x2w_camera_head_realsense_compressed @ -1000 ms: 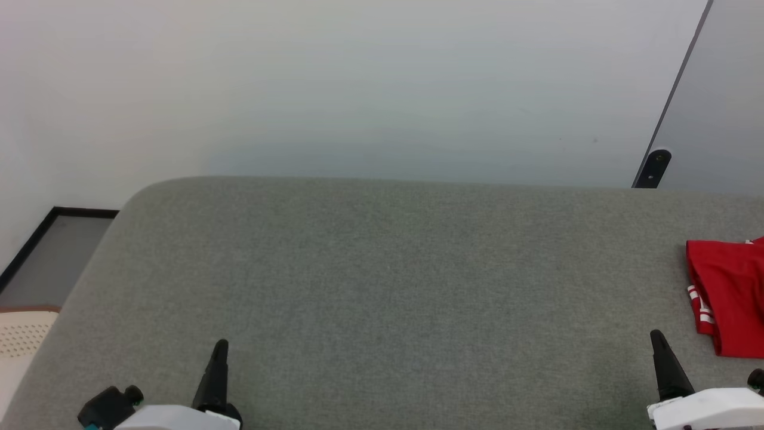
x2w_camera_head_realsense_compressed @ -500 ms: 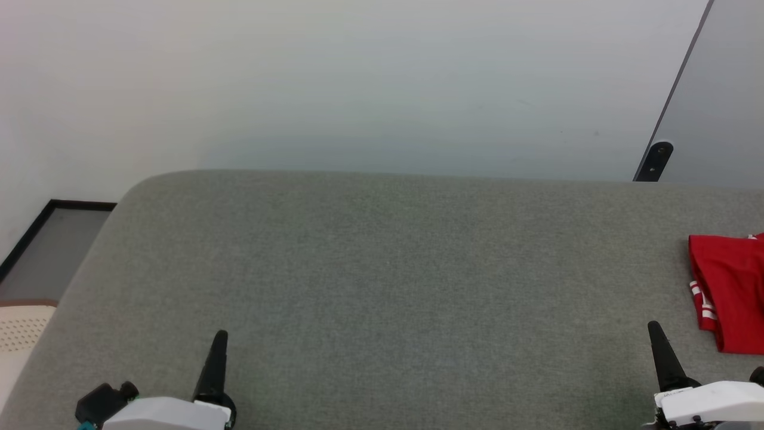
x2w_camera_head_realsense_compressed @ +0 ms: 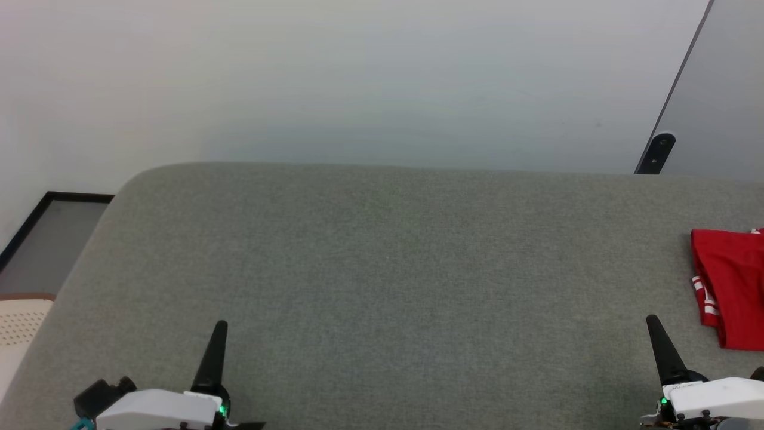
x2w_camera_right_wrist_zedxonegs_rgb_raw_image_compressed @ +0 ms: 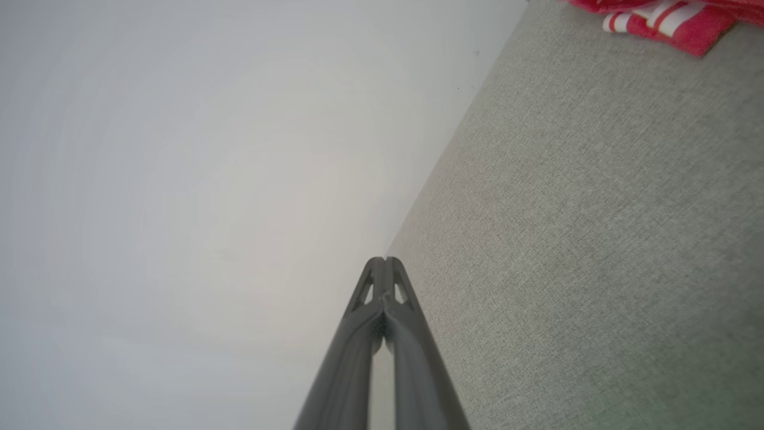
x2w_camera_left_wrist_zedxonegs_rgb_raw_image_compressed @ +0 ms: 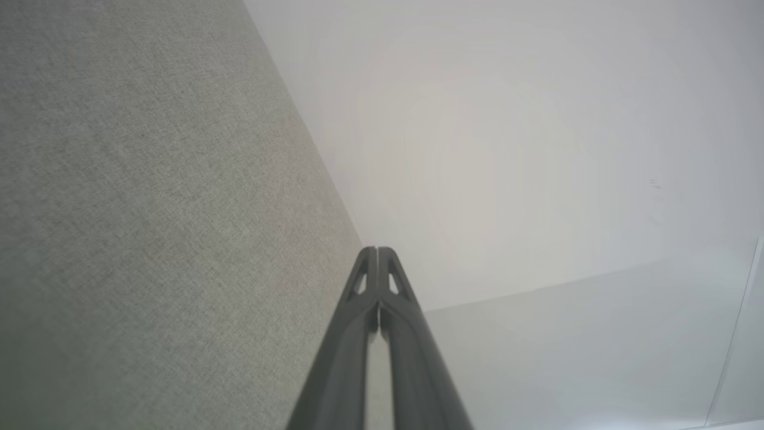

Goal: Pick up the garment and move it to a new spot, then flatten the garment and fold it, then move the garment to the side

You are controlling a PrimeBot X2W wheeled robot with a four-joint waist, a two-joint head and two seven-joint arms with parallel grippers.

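Note:
The garment, red with red-white striped trim, lies folded at the far right of the grey fabric surface, cut off by the head view's edge. Its striped corner also shows at the top right of the right wrist view. My right gripper hovers at the lower right, shut and holding nothing, a short way left of and nearer than the garment. At the lower left my left gripper is shut too, far from the garment. Both wrist views show the fingertips pressed together, left gripper, right gripper.
A pale wall rises behind the surface's far edge. A dark-framed floor area and a cream perforated object lie off the left edge. A grey panel with a black fitting stands at the back right.
The head view has shifted: the surface's far edge and the garment sit slightly higher in the picture. Both grippers stay shut in about the same places.

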